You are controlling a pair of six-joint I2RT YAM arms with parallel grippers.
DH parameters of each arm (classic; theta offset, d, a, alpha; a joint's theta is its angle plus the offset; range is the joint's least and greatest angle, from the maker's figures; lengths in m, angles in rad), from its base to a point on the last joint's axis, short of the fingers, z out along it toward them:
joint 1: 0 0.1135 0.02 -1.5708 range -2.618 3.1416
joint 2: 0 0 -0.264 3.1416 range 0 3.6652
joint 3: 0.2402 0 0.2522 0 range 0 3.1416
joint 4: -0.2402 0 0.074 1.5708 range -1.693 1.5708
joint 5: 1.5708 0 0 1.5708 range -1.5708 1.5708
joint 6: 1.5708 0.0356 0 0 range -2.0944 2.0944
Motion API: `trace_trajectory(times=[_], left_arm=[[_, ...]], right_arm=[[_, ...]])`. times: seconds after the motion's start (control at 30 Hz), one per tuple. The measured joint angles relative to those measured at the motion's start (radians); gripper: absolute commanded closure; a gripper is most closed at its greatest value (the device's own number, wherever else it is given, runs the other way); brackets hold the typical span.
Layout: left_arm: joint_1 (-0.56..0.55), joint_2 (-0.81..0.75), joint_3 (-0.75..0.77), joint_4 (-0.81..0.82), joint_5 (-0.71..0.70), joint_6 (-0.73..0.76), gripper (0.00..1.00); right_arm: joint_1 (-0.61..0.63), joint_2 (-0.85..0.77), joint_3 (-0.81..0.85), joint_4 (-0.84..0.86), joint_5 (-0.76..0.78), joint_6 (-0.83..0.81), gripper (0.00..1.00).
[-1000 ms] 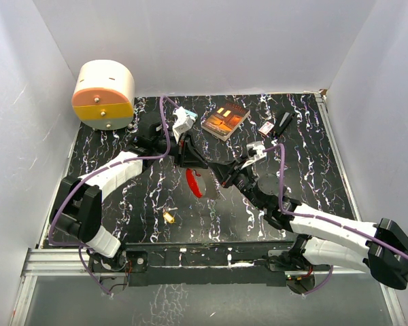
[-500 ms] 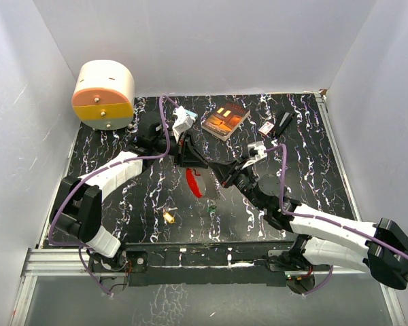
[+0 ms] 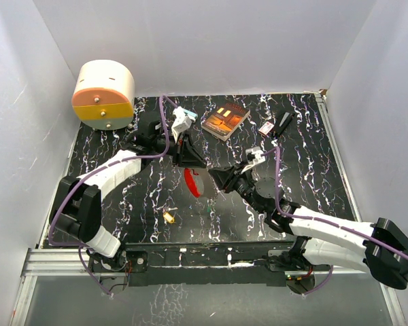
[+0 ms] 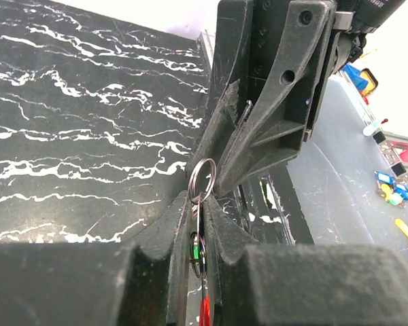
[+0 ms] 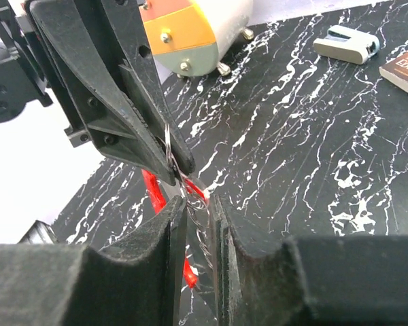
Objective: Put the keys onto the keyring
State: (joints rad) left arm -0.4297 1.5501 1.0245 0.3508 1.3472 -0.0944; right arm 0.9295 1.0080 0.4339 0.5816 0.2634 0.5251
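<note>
Black marbled table [image 3: 306,142], with both arms reaching inward to meet just behind its centre. The left gripper [image 4: 202,204] is pressed together on the keyring [image 4: 202,178]. It holds the ring on edge above the table, so that the upper arc of the loop stands clear of the pads. A red key [image 3: 192,183] and a green key [image 4: 197,246] hang from the ring below the grip. The right gripper [image 5: 197,214] faces the left one tip to tip, its jaws a narrow slit apart with ring wire lying in the slit; whether the pads bear on that wire cannot be told. One loose yellow key [image 3: 168,216] lies on the table toward the near edge, nearer and to the left of the meeting point, and roughly as far from one gripper as from the other. Its long axis is too small to read. As the left gripper is occupied with the ring, the fetch probably falls to the right gripper, which would have to back off the ring and cross leftward toward the near edge.
</note>
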Motion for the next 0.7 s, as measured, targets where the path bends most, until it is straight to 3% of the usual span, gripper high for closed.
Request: trace_trajectory(times=[0.47,0.57,0.7], left_arm=[[0.035,0.0,0.142,-0.612,-0.138,0.536,1.0],[0.102,0.016,0.182,-0.757,-0.169,0.626,1.0],[0.252,0.17,0.378,-1.005,-0.193,0.785,1.0]], right_arm=[[0.0,-0.103,-0.005,-0.157,0.035,-0.003,0.7],[0.0,-0.096,-0.002,-0.218,0.004,-0.005,0.71],[0.0,-0.022,0.03,-0.283,-0.095,-0.007,0.71]])
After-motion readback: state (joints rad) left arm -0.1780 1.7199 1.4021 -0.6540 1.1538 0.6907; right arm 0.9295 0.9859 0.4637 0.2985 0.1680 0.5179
